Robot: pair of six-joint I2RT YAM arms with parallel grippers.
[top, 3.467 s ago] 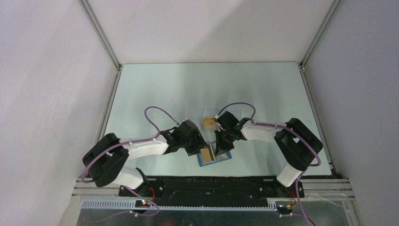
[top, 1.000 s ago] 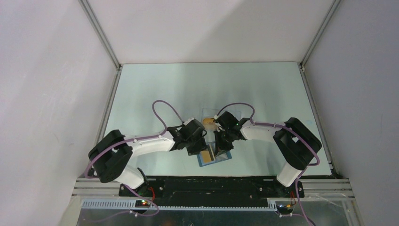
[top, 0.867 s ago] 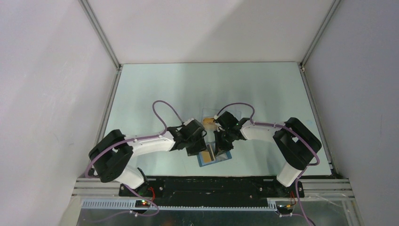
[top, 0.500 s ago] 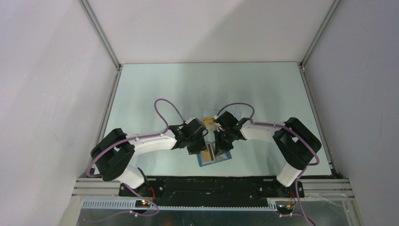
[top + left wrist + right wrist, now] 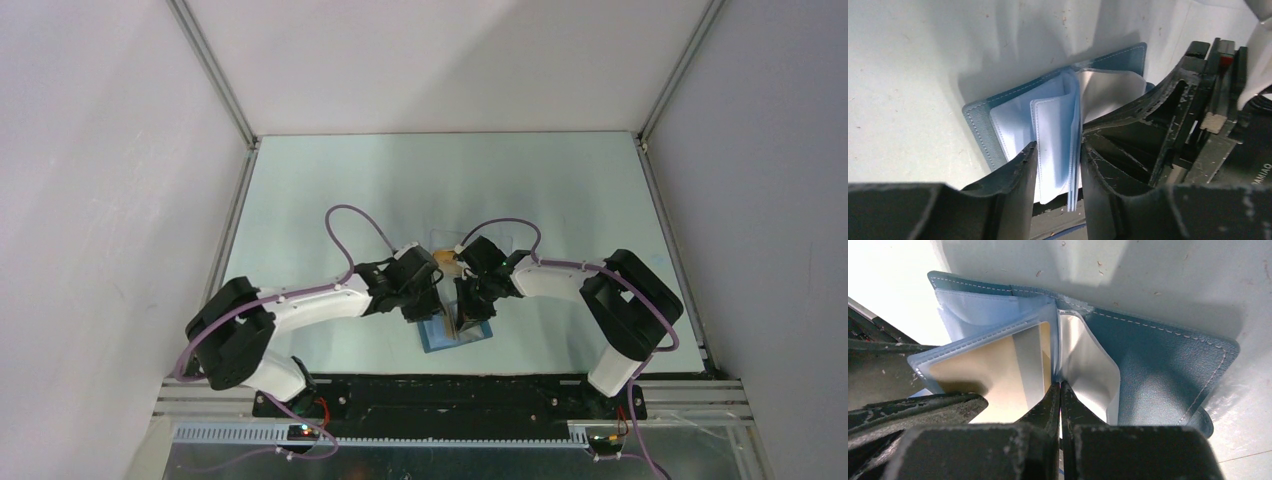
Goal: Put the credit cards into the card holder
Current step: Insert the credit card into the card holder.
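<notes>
The blue card holder point(image 5: 456, 337) lies open on the table near the front edge, its pale blue sleeves standing up. My right gripper point(image 5: 466, 316) is shut on one sleeve at the spine, seen in the right wrist view point(image 5: 1060, 387). A gold credit card point(image 5: 993, 371) sits inside the sleeve to the left of it. My left gripper point(image 5: 430, 305) is open, its jaws straddling the upright sleeves point(image 5: 1055, 135) without pinching them. The blue cover point(image 5: 979, 127) lies flat below. Another orange card point(image 5: 446, 261) shows behind the grippers.
A clear plastic box point(image 5: 440, 243) sits just behind the two grippers and holds the orange card. The right gripper's black body point(image 5: 1168, 120) fills the right of the left wrist view, close to my left fingers. Walls enclose the table on three sides.
My left arm has risen slightly over the card holder, and its jaws sit over the sleeves, covering the gold card in the top view. The right gripper has held still.
</notes>
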